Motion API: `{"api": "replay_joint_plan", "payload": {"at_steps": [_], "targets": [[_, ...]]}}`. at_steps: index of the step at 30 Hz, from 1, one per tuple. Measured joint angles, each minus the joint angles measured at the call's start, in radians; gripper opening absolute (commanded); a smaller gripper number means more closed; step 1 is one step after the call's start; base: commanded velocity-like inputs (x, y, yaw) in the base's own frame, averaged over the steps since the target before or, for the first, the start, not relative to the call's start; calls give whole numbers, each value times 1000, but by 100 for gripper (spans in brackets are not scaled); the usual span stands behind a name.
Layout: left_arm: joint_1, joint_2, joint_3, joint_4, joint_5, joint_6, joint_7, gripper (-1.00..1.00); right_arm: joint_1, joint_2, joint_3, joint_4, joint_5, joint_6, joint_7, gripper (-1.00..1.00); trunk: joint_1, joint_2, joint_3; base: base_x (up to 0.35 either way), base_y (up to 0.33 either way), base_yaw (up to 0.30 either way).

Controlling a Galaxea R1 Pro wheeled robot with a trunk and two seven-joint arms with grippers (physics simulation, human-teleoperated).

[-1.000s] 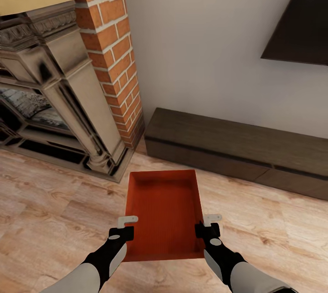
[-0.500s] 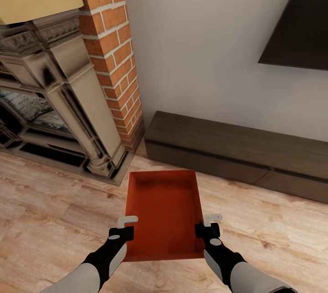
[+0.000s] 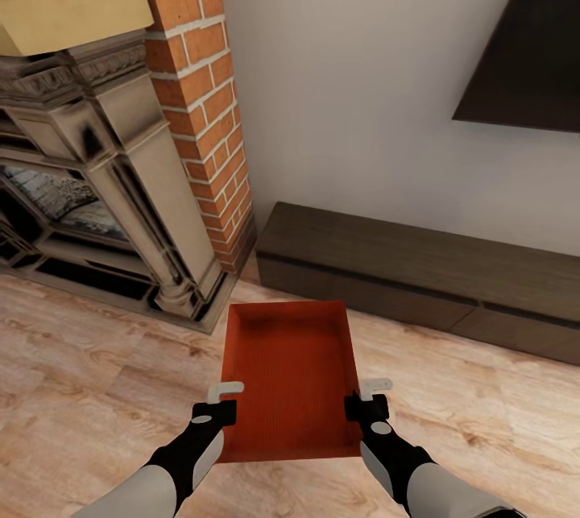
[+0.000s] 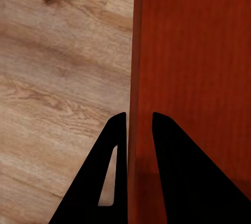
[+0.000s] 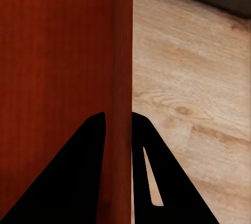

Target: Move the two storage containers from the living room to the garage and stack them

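You hold one container (image 3: pixel 290 377) level between both arms, above the wood floor (image 3: pixel 97 389) of the living room, facing the fireplace (image 3: pixel 105 180) and a low dark cabinet (image 3: pixel 419 268) along the wall. Your left gripper (image 3: pixel 224 404) pinches the left side wall, one finger inside and one outside; your right gripper (image 3: pixel 362 399) clamps the right wall the same way. This looks like the carry to the garage. Keep both grips firm and the arms at equal height so the thin walls don't twist or slip. Turn the base slowly, clear of the brick column (image 3: pixel 201 99) and cabinet, before driving off.
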State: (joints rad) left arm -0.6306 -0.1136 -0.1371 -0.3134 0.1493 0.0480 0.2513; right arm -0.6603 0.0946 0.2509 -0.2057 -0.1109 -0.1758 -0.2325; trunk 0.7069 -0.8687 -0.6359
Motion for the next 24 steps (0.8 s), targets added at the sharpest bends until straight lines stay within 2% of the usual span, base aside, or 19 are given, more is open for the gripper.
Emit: {"api": "replay_joint_plan", "payload": {"at_steps": [24], "targets": [[0,0,0,-1,1,0,0,-100,0,0,-1,0,1,0,0,-100,0,0,38,0,0,0]]}}
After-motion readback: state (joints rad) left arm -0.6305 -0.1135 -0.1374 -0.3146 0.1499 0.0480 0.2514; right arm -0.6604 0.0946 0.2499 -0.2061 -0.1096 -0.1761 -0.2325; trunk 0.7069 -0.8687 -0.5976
